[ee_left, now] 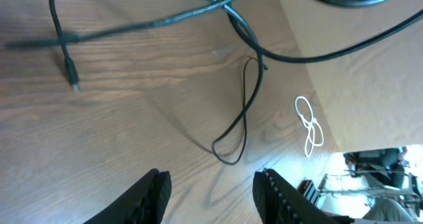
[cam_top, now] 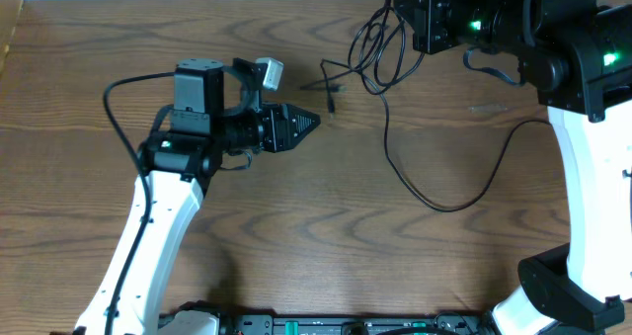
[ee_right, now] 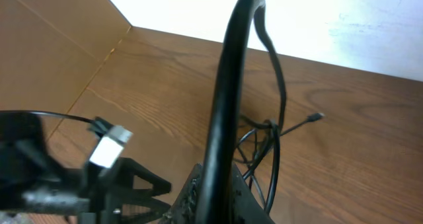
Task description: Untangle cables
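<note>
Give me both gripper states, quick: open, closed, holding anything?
left gripper: open, holding nothing.
right gripper: closed on a black cable.

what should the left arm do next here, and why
Probably ease the left gripper forward to the loose plug end of the black cable and close on it. Its jaws stand open and empty, the plug hangs free in the air just ahead, and the right gripper is shut by the tangled loops.
</note>
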{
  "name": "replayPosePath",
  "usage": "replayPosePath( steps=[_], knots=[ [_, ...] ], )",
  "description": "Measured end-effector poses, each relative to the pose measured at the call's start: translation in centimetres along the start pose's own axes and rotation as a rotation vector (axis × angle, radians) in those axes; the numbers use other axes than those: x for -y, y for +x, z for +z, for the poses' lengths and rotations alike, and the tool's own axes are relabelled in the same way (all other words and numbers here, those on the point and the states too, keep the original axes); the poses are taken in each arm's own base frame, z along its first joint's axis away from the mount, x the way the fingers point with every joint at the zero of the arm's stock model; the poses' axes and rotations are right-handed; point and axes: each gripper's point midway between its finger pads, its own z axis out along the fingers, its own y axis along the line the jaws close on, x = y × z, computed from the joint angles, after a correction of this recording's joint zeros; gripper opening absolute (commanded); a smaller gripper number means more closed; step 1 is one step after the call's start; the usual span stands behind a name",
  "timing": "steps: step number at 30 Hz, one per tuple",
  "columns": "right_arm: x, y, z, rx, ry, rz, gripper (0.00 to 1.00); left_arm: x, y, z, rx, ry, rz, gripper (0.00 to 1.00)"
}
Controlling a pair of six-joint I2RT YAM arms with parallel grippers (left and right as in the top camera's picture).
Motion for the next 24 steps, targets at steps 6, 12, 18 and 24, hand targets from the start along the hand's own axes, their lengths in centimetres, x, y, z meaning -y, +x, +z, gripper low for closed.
replayPosePath(
  steps=[6,12,18,24],
  knots=[
    [0.0,-0.1,0.0,0.003,0.0,0.0,0.01,1.3,-0.9,1.1,0.026,0.063,0.078,0.46],
    [0.0,-0.3,0.0,0.013,-0.002,-0.004,0.01,4.0,0.5,4.0,-0.031,0.142,0.15,0.46],
    [-0.1,-0.4,0.0,0.017,-0.001,-0.005,0.01,4.7,2.8,8.6,-0.112,0.157,0.184,0.46],
    [-0.1,-0.4,0.0,0.017,-0.002,-0.003,0.01,5.1,2.9,9.7,-0.111,0.158,0.193,0.46]
  ],
)
